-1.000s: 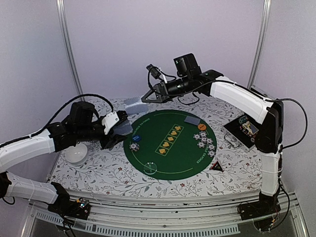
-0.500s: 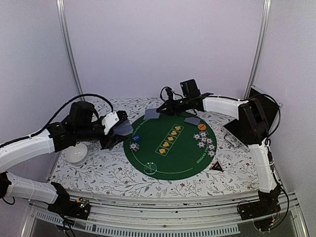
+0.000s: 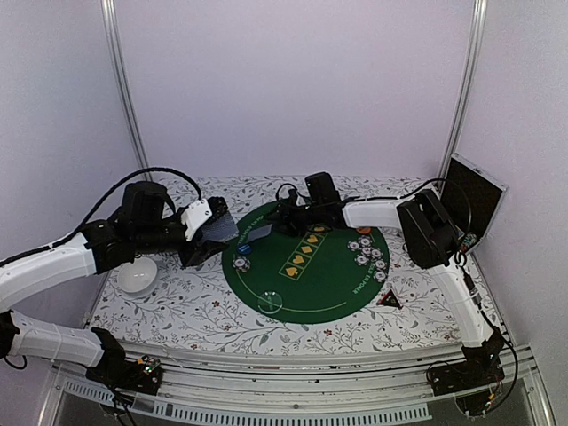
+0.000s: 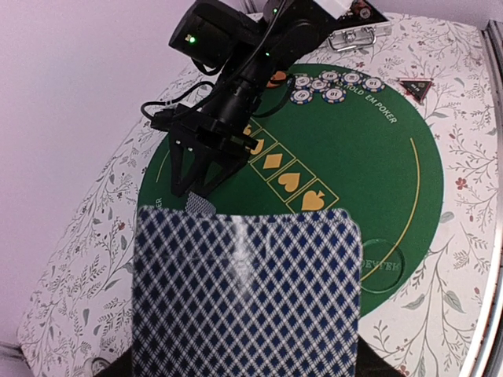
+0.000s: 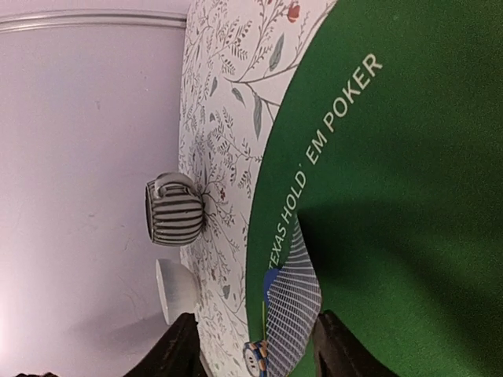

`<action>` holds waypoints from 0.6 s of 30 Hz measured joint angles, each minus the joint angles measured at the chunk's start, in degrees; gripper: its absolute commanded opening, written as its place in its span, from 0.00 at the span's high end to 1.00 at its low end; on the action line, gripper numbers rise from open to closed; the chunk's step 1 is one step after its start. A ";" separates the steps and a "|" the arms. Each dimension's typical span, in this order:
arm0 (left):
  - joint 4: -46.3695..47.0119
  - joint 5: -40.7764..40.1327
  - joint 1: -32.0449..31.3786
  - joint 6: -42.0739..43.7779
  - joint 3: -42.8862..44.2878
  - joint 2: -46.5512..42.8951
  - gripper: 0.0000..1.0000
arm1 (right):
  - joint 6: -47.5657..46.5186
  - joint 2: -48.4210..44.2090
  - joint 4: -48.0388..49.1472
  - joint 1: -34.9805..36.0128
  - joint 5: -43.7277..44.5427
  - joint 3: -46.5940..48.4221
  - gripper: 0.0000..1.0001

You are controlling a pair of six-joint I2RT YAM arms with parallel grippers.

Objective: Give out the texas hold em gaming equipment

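Observation:
My left gripper [image 3: 211, 232] is shut on a deck of blue-backed playing cards [image 4: 244, 294], held off the mat's left edge; the deck hides its fingers in the left wrist view. My right gripper [image 3: 266, 222] is low over the left part of the green mat [image 3: 311, 284]. Its jaws stand apart, with a single card [image 5: 295, 302] between them leaning against one finger. That card [image 3: 260, 232] is beside the blue button [image 3: 241, 249] and a chip stack [image 3: 241, 264]. More chips [image 3: 368, 253] and the orange button [image 3: 365, 230] sit at the mat's right.
A white bowl [image 3: 138, 277] sits under the left arm, and a striped mug [image 5: 174, 209] stands beyond it. A black triangle marker [image 3: 389, 300] lies right of the mat. An open black case [image 3: 466, 200] stands at the far right. A clear disc [image 3: 271, 302] rests on the mat's front.
The right arm swung down from the back of the table to the mat's left part with a card. Its jaws, shut on the card before, have parted. The left arm stayed still.

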 measured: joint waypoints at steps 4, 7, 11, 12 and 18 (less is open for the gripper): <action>0.07 -0.02 0.00 0.02 0.00 0.00 0.44 | -0.55 -1.44 0.55 -0.48 2.78 -2.56 0.01; 0.07 0.00 0.00 0.02 0.00 0.00 0.44 | -4.79 -4.96 -2.71 -0.92 6.82 -5.29 0.01; 0.09 -0.02 0.00 0.17 0.00 0.00 0.44 | -18.67 -13.86 -7.89 -0.66 11.69 -6.21 0.01; 0.09 0.00 0.02 0.22 0.00 0.00 0.44 | -21.94 -16.44 -8.31 -0.46 11.58 -6.58 0.01; 0.09 0.07 0.02 0.35 0.00 0.02 0.44 | -37.18 -33.27 -3.91 2.95 -1.31 -10.47 0.01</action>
